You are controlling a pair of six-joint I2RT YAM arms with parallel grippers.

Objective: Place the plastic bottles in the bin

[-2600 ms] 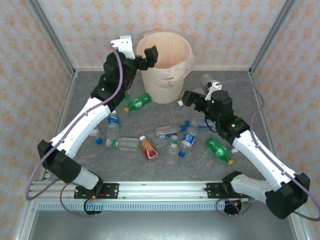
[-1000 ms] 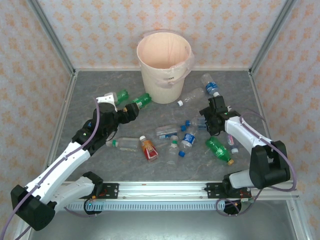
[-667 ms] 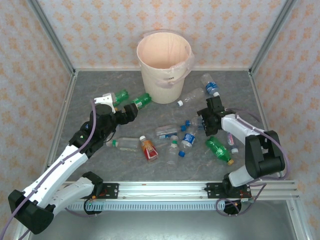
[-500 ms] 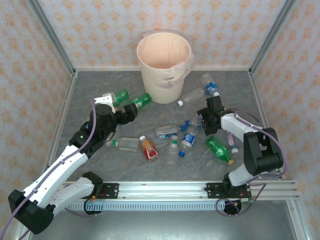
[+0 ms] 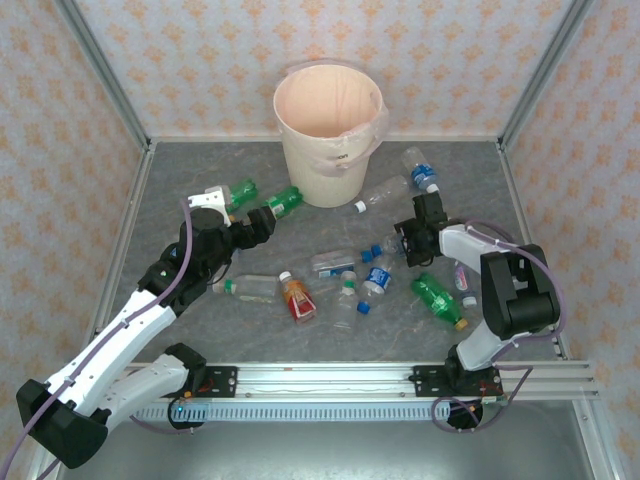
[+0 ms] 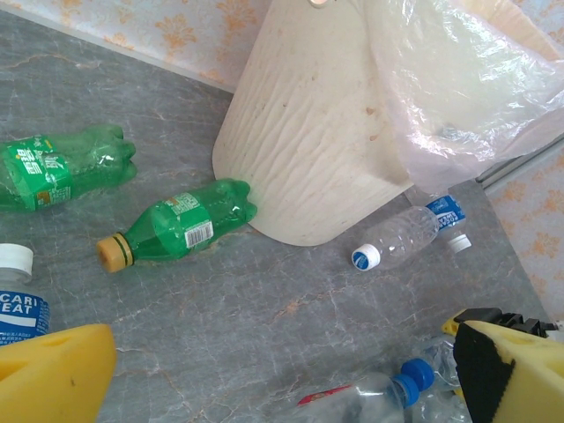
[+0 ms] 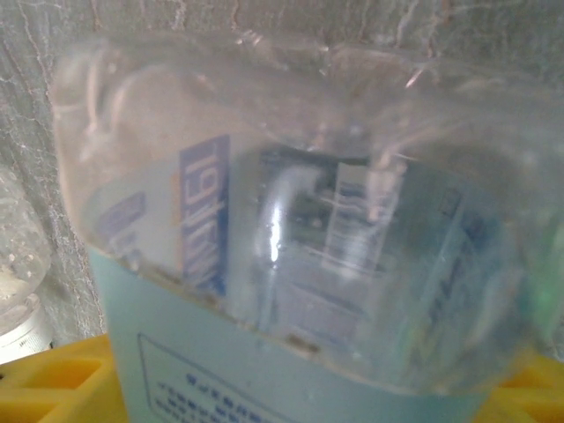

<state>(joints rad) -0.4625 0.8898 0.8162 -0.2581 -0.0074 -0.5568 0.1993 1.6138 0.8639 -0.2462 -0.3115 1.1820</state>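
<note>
We have the grey tabletop (image 5: 170,185) with the bin (image 5: 318,168) upright at far middle, its pink liner (image 6: 458,79) draped over the rim; every bottle we count lies outside it on the tabletop. The left gripper (image 5: 262,224) hangs well above the tabletop, left of the bin, jaws spread wide and empty. Its wrist view has the yellow pads (image 6: 53,374) far apart at the bottom corners. The right gripper (image 5: 405,242) is down at the right end of the middle cluster with a clear blue-label bottle (image 7: 291,229) between its jaws. We cannot tell if they pinch it or just sit around it. A green yellow-cap bottle (image 6: 181,229) lies on its side, base against the bin's foot, with a second green bottle (image 6: 62,167) to its left. A third green bottle (image 5: 437,299) lies near the right arm. A clear white-cap bottle (image 6: 405,242) lies right of the bin, near it. The red-orange bottle (image 5: 297,298) lies front-centre, a long clear bottle (image 5: 245,286) just beside it.
</note>
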